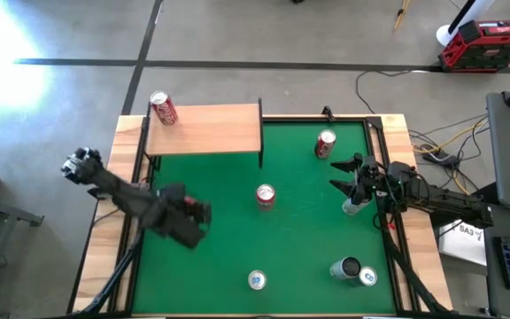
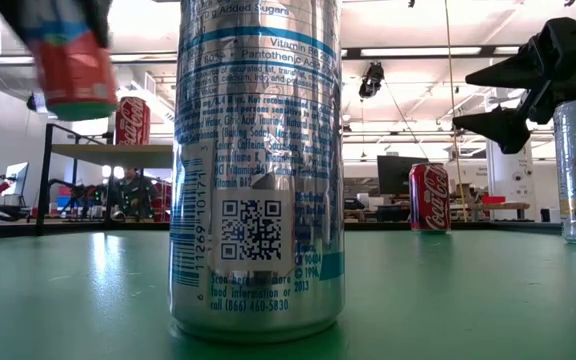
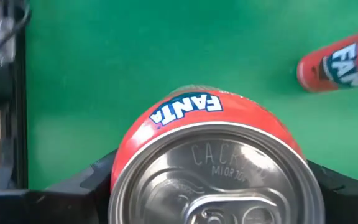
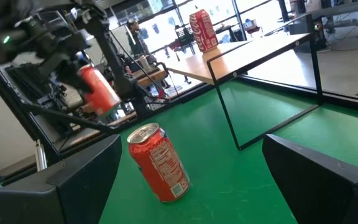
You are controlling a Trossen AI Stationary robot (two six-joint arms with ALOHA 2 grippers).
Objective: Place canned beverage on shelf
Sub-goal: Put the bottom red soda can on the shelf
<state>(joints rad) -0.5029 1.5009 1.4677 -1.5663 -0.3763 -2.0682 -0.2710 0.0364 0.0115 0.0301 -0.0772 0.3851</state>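
- Red Fanta can (image 3: 207, 165) with a silver top is what my left gripper (image 1: 193, 220) has hold of: in the left wrist view the dark fingers (image 3: 82, 183) sit closed against both its sides, and it looks lifted clear of the green mat (image 1: 308, 239).
- From the high view I place that gripper over the mat's left part, with the light-wood shelf on thin black legs (image 1: 206, 129) beyond it toward the far left corner of the surface.
- One red cola can (image 1: 163, 108) stands upright on the shelf's left end; the board to its right is bare, so I judge the carry should go away from me and upward onto that part.
- The held can's long axis seems roughly upright, though the low view shows it only as a red blur (image 2: 68, 65) at the top left.
- My right gripper (image 1: 354, 177) hovers over a silver can (image 1: 353, 206) near the mat's right edge, fingers spread wide and holding nothing.
- A tall silver can (image 2: 258, 170) close to the low camera blocks much of that view.
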